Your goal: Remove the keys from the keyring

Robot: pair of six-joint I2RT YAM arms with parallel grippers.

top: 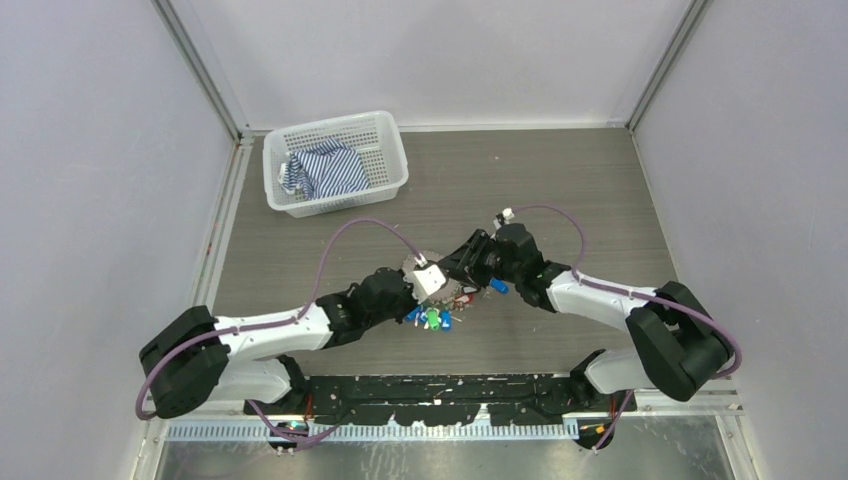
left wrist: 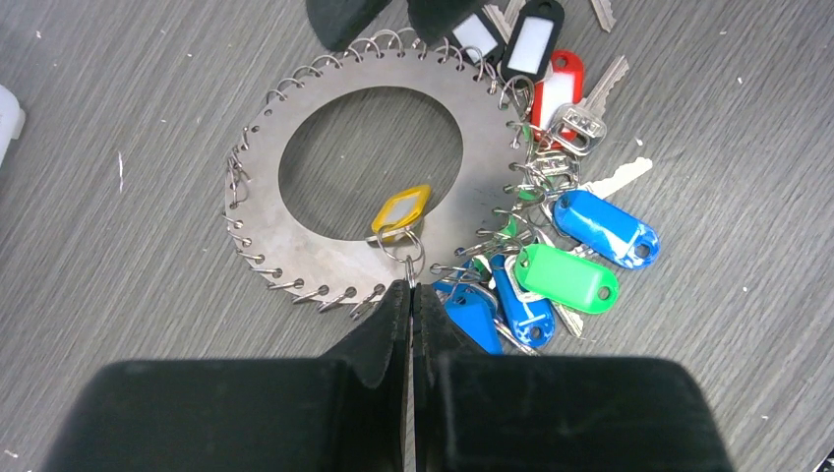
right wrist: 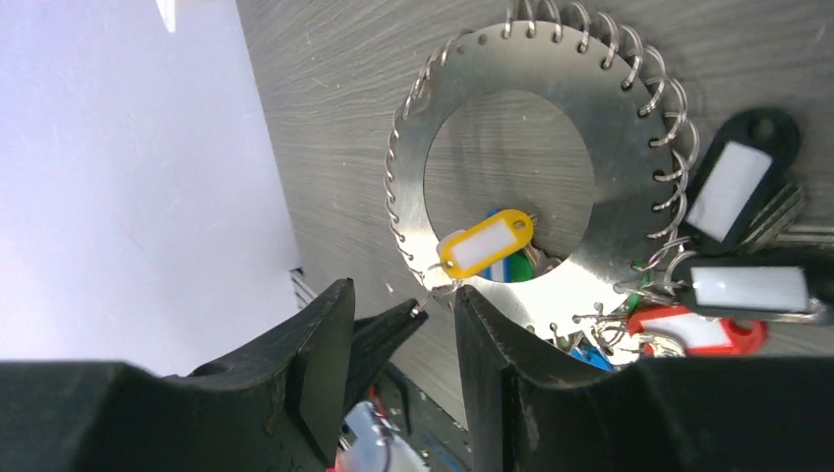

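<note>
Black fingers of your left claw (left wrist: 411, 295), lower centre of the left wrist view, are pressed flat together. Their tips meet the small split ring (left wrist: 411, 258) that carries the yellow tag (left wrist: 401, 211). The wire looks nipped, but I cannot confirm it.

Your right claw (right wrist: 401, 293) sits at the bottom of the right wrist view with its fingers apart. It grips nothing and is poised at the disc's rim just beside that same split ring.

Just beyond lies the keyring (left wrist: 295, 221), a flat steel disc with a round hole. It is held up off the bench (top: 560, 190), mid-frame in the top view, between both claws. Wire loops fringe its edge, and those on the left side look bare. The keys (left wrist: 618, 177) bunch at the right of the left wrist view, with blue, green, red and black-framed tags.

Judged step: freeing the yellow tag's ring, with most keys yet to come off. The next move calls for you to steady the disc with one claw while the other works the ring out of its hole. Keep the motion small, since thin wire may slip.

Far, at the upper left of the top view, a white mesh basket (top: 385, 135) holds a blue-striped cloth (top: 325, 170). No keys are visible in it.
</note>
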